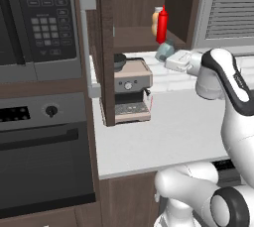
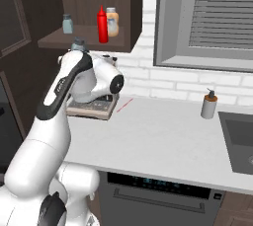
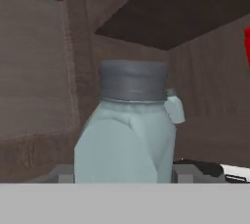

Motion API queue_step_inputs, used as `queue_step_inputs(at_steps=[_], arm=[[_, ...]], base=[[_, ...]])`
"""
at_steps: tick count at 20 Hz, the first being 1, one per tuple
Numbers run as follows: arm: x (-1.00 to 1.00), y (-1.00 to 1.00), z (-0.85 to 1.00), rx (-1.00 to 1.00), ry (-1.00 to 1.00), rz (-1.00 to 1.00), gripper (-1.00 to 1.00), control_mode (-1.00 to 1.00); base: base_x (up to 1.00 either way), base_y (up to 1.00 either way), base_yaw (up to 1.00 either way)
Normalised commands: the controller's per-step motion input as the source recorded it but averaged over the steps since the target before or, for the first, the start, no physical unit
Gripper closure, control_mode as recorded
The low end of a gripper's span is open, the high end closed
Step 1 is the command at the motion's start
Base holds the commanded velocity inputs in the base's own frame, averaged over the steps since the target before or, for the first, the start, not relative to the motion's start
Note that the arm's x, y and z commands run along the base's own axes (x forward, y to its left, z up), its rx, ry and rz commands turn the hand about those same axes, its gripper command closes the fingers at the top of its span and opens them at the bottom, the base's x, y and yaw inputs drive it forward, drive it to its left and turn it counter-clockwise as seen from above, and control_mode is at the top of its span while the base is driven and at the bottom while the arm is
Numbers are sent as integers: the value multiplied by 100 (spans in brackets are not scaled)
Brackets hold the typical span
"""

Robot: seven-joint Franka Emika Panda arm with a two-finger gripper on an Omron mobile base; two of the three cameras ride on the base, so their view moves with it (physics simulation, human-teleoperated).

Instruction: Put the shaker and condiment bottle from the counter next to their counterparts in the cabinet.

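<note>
My gripper [image 1: 170, 56] is shut on the shaker [image 1: 164, 50], a squat grey-blue jar with a darker cap. It hangs just below the open cabinet [image 1: 133, 36]. In the hand view the shaker [image 3: 126, 132] stands upright between my fingertips [image 3: 182, 173], with the cabinet's dark inside ceiling above it. Its cap [image 2: 78, 44] peeks over my arm in the right base view. The red condiment bottle [image 2: 102, 24] stands on the cabinet's bottom board beside a peach-orange bottle [image 2: 112, 21]. A second small grey-blue shaker [image 2: 67, 23] sits further left on that board.
The cabinet door [image 1: 94, 47] stands open with its grey bar handle towards me. A coffee machine [image 1: 132, 90] sits on the counter [image 1: 168, 137] under it, with the microwave [image 1: 39, 18] and oven to the left. A pump dispenser [image 2: 209, 104] and sink [image 2: 237, 138] lie to the right.
</note>
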Motion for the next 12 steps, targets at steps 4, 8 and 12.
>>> queue_step_inputs(at_steps=[4,8,12], arm=[[49,24,27,3,-27,-2,100,-100],[54,22,2,3,0,1,100,-100],[1,0,17,-2,3,0,100,-100]], base=[[0,0,0],[0,0,0],[0,0,0]])
